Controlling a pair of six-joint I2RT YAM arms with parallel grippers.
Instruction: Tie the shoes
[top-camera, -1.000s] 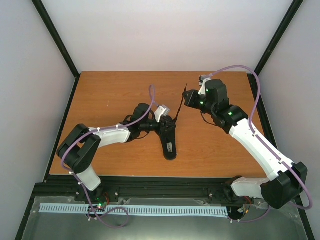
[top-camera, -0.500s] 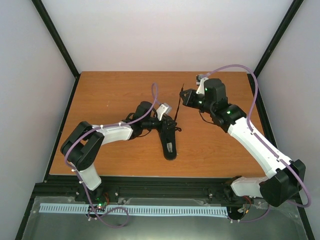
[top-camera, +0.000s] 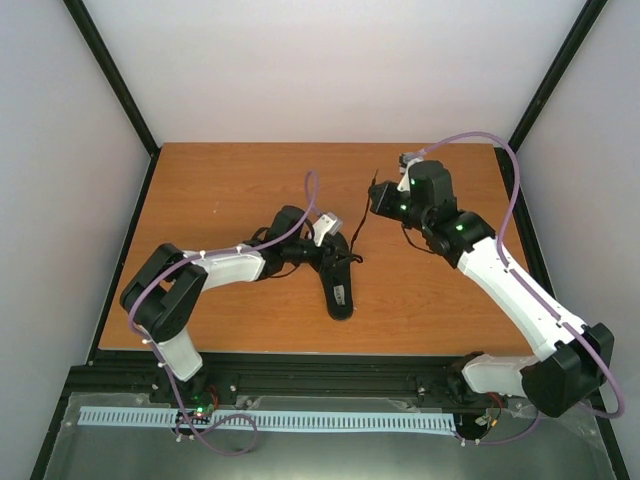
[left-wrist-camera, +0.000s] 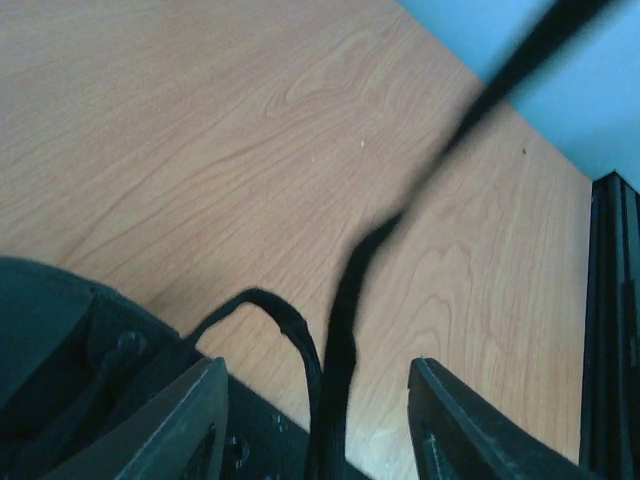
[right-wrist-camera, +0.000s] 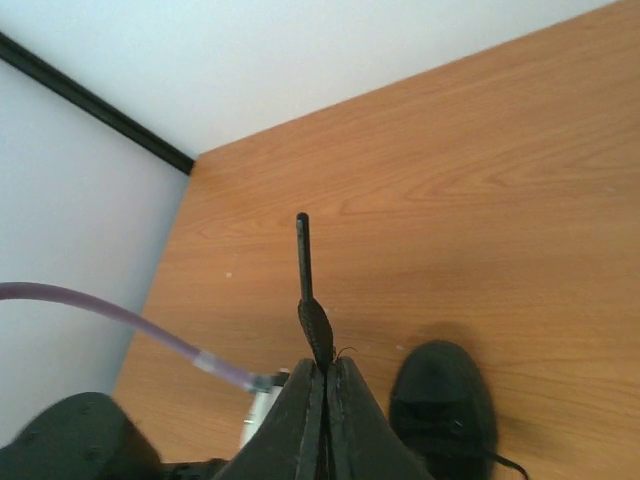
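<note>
The black shoe (top-camera: 339, 285) lies mid-table with its toe toward the far edge. My left gripper (top-camera: 334, 250) is open over its laced end. In the left wrist view both fingers (left-wrist-camera: 196, 425) stand apart, with a taut lace strand (left-wrist-camera: 342, 340) and a small lace loop (left-wrist-camera: 285, 315) between them, untouched by either pad. My right gripper (top-camera: 377, 200) is shut on the lace end (right-wrist-camera: 318, 325), held up and to the right of the shoe. The stiff lace tip (right-wrist-camera: 302, 250) sticks out past the closed jaws. The shoe's toe also shows in the right wrist view (right-wrist-camera: 440, 400).
The wooden table (top-camera: 230, 190) has a black frame rail along its near edge (top-camera: 300, 365) and white walls on three sides. The left arm's purple cable (top-camera: 306, 195) arcs over the table beside the shoe.
My right gripper shifted slightly left and back again, still pulling the lace taut. My left gripper edged down over the shoe, and a small lace loop now shows at the shoe's right side.
</note>
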